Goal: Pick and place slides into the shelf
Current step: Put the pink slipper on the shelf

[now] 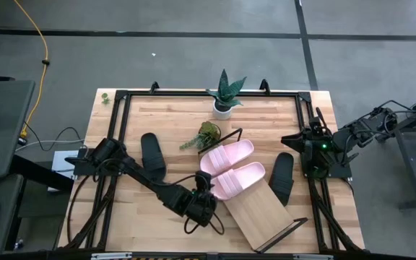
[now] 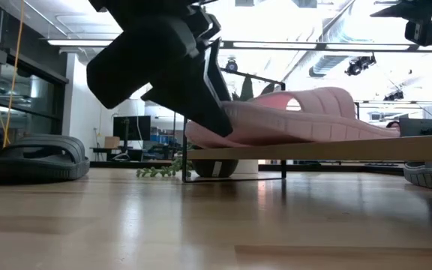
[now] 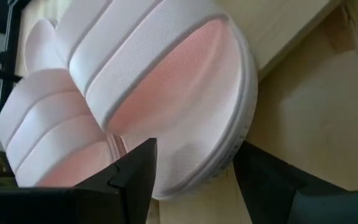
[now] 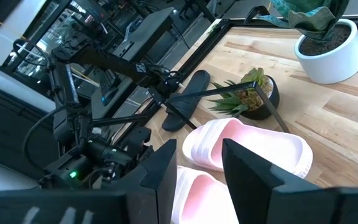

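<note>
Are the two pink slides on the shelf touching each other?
Touching. In the high view the two pink slides lie side by side on the shelf with no gap; the left wrist view shows their sides pressed together.

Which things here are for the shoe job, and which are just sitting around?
For the job:
- two pink slides, both on the shelf
- shelf
- black slide on the left
- black slide on the right
- left hand, open at the nearer pink slide's toe

Just sitting around:
- plant in white pot
- small plant in dark pot

The left gripper [image 1: 206, 193] reaches mid-table, fingers [image 3: 132, 177] apart; the right gripper [image 1: 303, 153] waits raised at the right side.
</note>
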You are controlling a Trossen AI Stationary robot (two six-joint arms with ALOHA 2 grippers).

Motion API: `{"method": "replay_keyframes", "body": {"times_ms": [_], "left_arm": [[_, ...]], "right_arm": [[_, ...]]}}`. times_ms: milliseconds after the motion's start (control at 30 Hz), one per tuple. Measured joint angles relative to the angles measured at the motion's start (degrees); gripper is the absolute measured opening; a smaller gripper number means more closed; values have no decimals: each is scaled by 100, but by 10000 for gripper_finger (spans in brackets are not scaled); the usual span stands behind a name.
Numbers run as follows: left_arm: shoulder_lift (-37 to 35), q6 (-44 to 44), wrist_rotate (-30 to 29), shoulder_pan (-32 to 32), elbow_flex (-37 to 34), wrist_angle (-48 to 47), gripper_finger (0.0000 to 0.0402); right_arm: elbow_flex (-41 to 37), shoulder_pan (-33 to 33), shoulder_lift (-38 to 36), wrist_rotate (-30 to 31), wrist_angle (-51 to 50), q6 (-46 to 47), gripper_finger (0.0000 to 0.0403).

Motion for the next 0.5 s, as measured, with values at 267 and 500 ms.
{"method": "replay_keyframes", "body": {"times_ms": [267,500], "left_arm": [[-248,-71,97,15,0,22,198],[-389,-330,626,235,2,-76,198]], "right_arm": [[0,0,0,-37,-5,-2,119],[0,0,0,-41,-9,-36,119]]}}
